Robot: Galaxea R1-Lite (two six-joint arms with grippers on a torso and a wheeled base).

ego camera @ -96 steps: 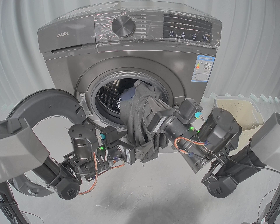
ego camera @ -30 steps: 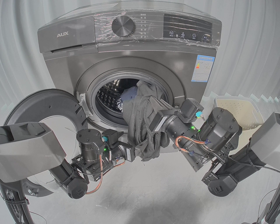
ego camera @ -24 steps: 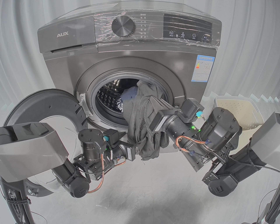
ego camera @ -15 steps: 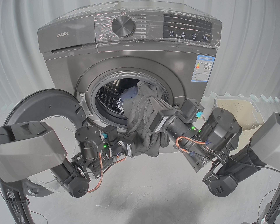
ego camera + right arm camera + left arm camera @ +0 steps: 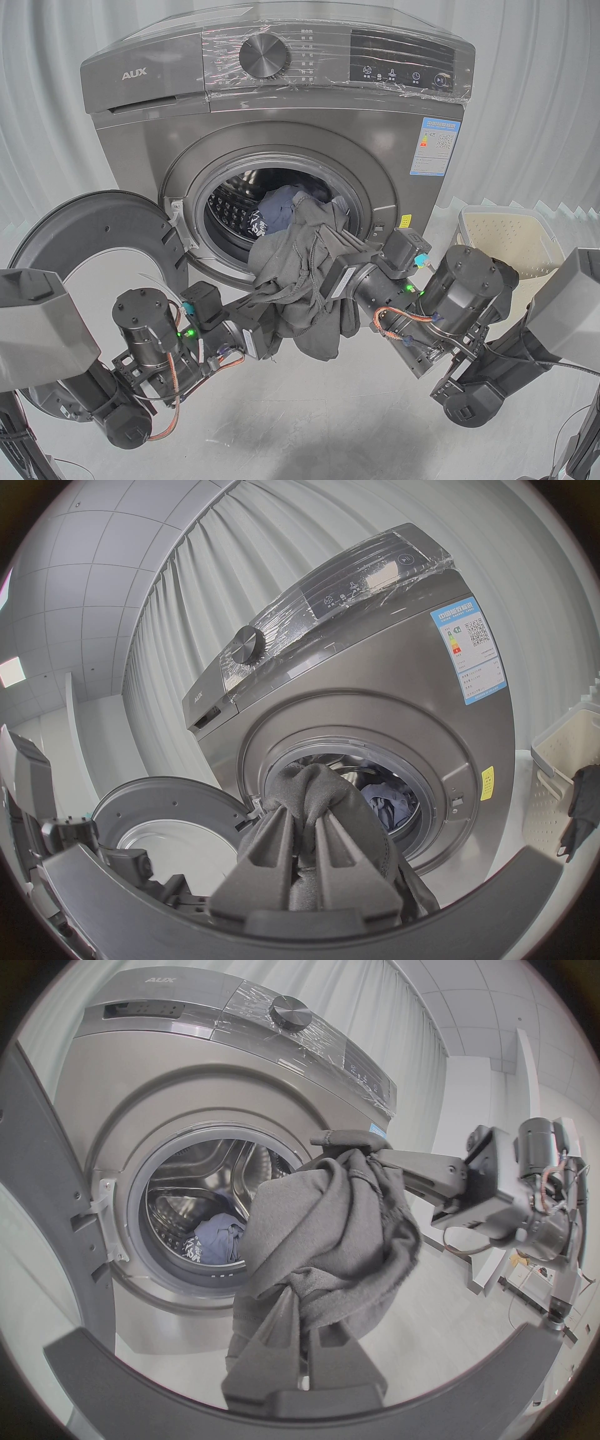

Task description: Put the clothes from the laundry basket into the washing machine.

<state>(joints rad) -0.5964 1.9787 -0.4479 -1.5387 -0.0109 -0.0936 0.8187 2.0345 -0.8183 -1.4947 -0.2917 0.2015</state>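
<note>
A dark grey garment (image 5: 300, 275) hangs in front of the washing machine's (image 5: 275, 125) open drum, bunched between both grippers. My right gripper (image 5: 326, 236) is shut on its upper part, level with the lower half of the opening. My left gripper (image 5: 269, 317) is shut on a lower fold, below and left of the right one. The left wrist view shows its fingers (image 5: 284, 1329) pinching the garment (image 5: 331, 1222), and the right wrist view shows that gripper's fingers (image 5: 278, 855) clamped on the cloth (image 5: 306, 789). A blue garment (image 5: 278, 206) lies inside the drum.
The round door (image 5: 94, 231) stands swung open to the left. A cream laundry basket (image 5: 519, 240) stands on the floor at the right of the machine, with a dark cloth (image 5: 584, 805) hanging over its rim. Bare grey floor lies in front.
My left gripper has moved a little and closed on the garment's lower part. The right gripper has dropped slightly, and more of the blue garment shows.
</note>
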